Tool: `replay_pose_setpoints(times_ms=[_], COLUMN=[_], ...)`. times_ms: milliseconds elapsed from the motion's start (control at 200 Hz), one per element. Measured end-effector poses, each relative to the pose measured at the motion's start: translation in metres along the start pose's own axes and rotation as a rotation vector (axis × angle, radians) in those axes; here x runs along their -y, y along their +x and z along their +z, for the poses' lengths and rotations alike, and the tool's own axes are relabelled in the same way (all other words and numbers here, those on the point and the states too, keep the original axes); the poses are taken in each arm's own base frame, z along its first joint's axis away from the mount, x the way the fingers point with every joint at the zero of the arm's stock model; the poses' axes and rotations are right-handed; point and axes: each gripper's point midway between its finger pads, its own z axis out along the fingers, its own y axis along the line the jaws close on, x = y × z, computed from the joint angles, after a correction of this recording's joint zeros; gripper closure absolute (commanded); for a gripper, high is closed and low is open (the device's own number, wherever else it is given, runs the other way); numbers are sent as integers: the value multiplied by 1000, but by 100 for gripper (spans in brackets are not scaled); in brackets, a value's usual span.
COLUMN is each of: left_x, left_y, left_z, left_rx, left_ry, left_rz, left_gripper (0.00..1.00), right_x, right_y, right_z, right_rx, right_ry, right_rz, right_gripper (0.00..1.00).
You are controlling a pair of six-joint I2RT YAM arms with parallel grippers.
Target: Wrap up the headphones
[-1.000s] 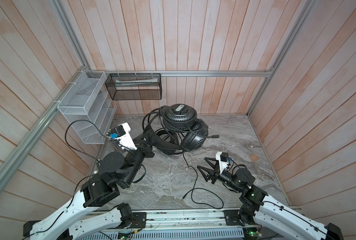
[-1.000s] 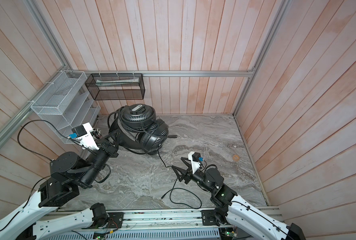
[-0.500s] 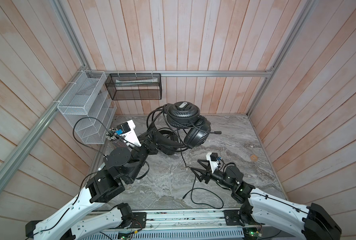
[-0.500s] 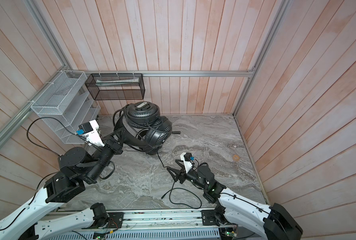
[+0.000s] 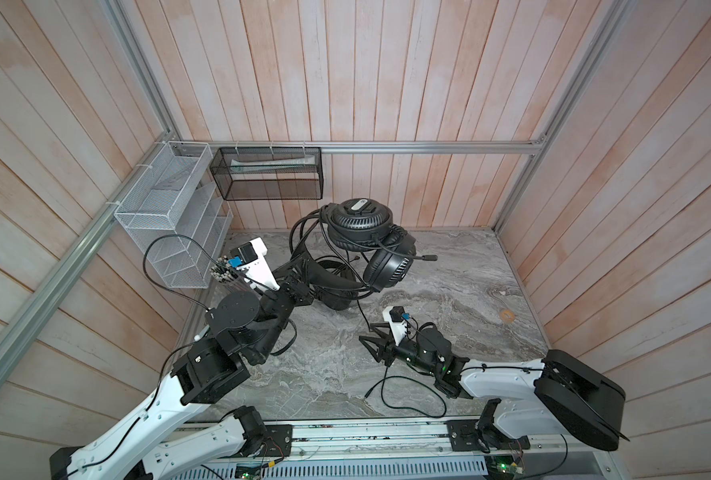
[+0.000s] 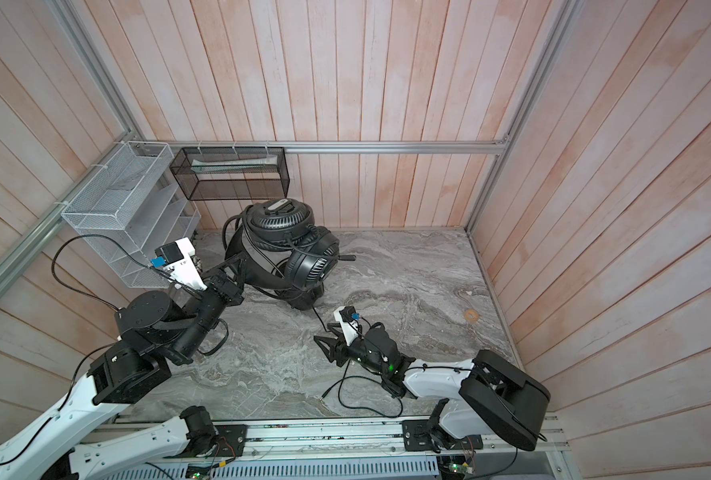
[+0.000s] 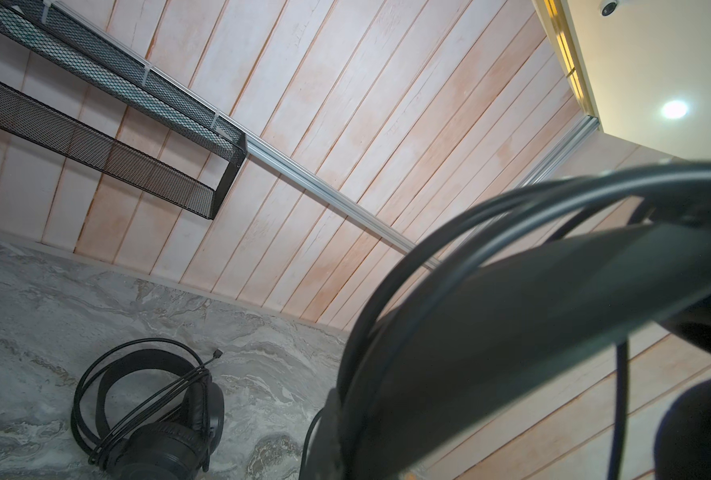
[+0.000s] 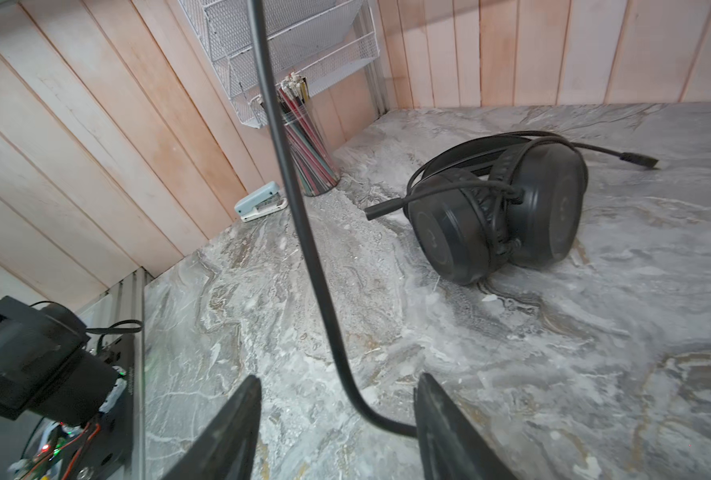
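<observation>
at far left of table (image 5: 449, 291), left gripper (image 5: 301, 274) clamps grille-cupped headset (image 5: 360, 218) aloft by headband (image 5: 333, 282), so cable (image 8: 303, 216) hangs free; nearer centre, right gripper (image 8: 339, 380) straddles cable, jaws half-wide, not gripping, seemingly ready to wind.

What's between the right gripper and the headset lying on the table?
Bare marble tabletop, per the right wrist view; the hanging cable runs between the right gripper's open jaws.

Plank walls (image 5: 387, 83), marble tabletop (image 5: 461, 274) (grey-veined).
</observation>
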Motion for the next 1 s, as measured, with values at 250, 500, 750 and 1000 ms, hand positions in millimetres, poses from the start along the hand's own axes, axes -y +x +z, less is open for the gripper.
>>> replay_pose_setpoints(times_ms=[250, 500, 750, 1000], left_x=[-8, -26, -39, -56], left_y=[-8, -13, -8, 6], left_z=[1, 11, 20, 36], left_rx=[23, 28, 1, -52], left_ry=[-23, -59, -75, -124], left_rz=[-2, -27, -65, -46], left_gripper=[100, 100, 100, 100], right_x=[6, 1, -3, -32], right_y=[11, 19, 11, 13], right_z=[-2, -12, -20, -32], right_rx=[-9, -21, -1, -28], right_ry=[31, 33, 39, -9], right_rz=[19, 29, 23, -7], right_gripper=[78, 95, 100, 100])
